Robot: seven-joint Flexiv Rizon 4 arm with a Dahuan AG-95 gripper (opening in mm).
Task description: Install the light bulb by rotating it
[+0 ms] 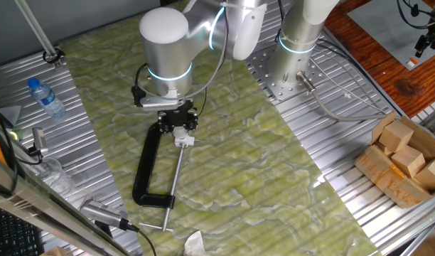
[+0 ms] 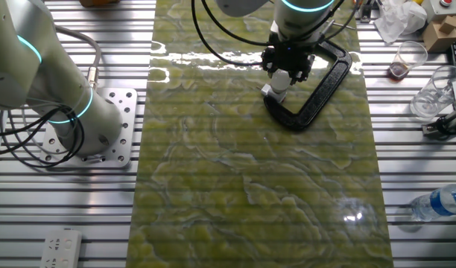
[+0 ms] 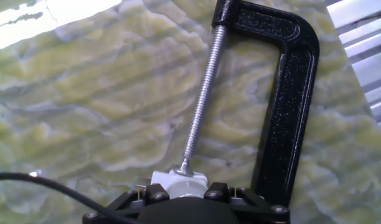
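gripper (image 3: 178, 198) over light bulb (image 3: 181, 182), C-clamp (image 3: 284, 112)

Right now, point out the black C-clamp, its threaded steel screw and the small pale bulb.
black C-clamp (image 3: 284, 118), hand view, on its long spine.
threaded steel screw (image 3: 203, 99), hand view, mid-shaft.
small pale bulb (image 2: 279, 80), the other fixed view, rounded body under the gripper.

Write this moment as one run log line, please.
gripper: over light bulb | grip: unclear | C-clamp: flat on mat
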